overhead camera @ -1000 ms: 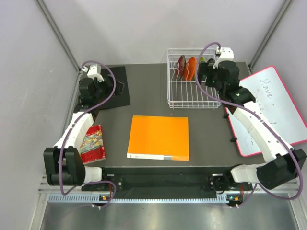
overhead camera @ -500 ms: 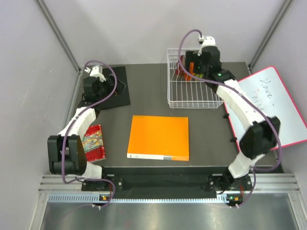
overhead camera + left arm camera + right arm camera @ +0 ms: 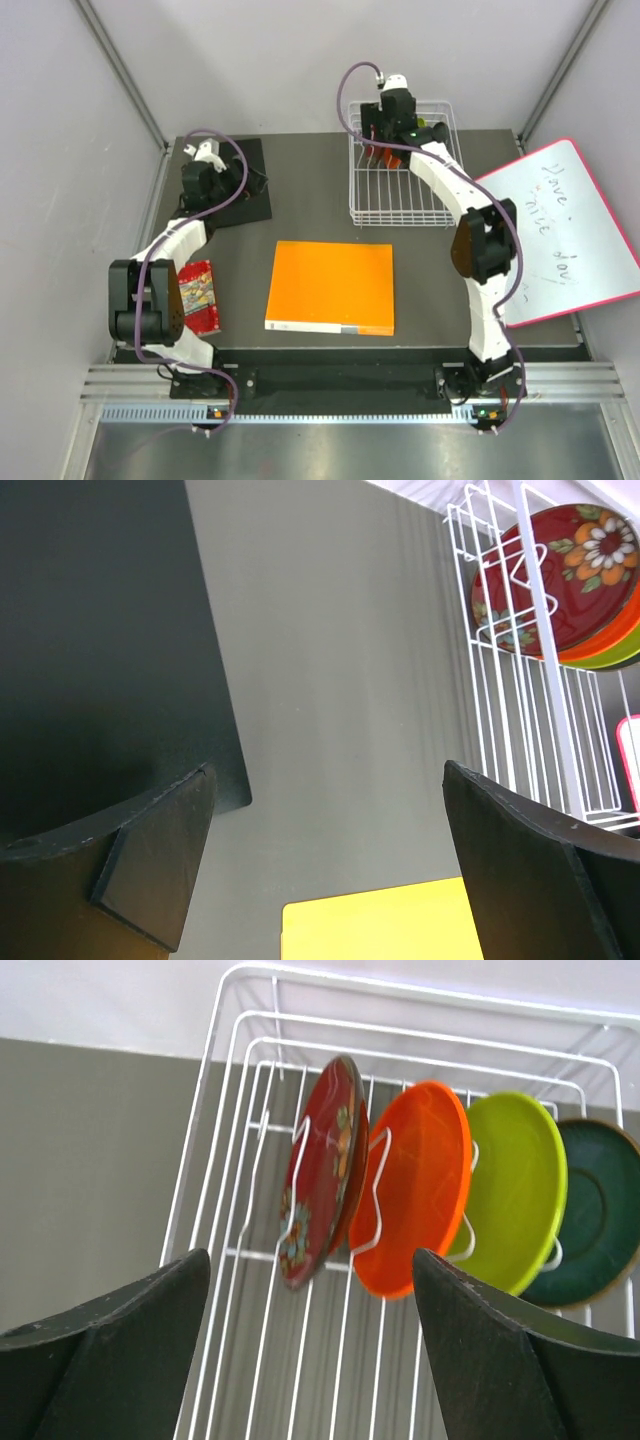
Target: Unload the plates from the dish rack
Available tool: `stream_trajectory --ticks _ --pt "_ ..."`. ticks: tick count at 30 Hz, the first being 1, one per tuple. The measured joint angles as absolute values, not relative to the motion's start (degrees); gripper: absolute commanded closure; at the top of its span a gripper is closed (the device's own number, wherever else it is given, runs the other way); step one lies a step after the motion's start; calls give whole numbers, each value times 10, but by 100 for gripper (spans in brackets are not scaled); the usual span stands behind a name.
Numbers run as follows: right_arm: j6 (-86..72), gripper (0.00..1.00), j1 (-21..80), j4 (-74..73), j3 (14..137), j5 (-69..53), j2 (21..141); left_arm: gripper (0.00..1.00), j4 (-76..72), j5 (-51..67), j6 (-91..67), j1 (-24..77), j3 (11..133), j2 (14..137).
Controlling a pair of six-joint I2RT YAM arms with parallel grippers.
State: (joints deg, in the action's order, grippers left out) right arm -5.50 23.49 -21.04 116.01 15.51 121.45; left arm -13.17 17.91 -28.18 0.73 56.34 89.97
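Top external view: the dish rack stands on the table at about 1 o'clock from the table centre. The whiteboard lies beside it at 3 o'clock. The orange square lies flat near the centre. The black mat is at 10 o'clock and a red patterned flat object at 8 o'clock.

Right wrist view: all four plates stand on edge between the prongs at the far end of the rack. Order from 9 o'clock to 3 o'clock:
- dark red plate
- orange plate
- lime green plate
- dark green plate (partly cut off by the frame edge)

The right gripper hovers close to the plates with its jaws spread wide and nothing held. The dark red and orange plates show between its fingers, untouched.

Left wrist view: the left gripper hangs over the edge of the black mat, jaws fully apart and empty.
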Motion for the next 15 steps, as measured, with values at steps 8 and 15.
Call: stream_trajectory --ticks 8,15 --pt "-32 30 235 -204 1254 184 1309 1 -147 182 -284 12 563 910" --pt "-22 42 235 -187 1258 208 1338 1 -153 182 -284 13 563 917"
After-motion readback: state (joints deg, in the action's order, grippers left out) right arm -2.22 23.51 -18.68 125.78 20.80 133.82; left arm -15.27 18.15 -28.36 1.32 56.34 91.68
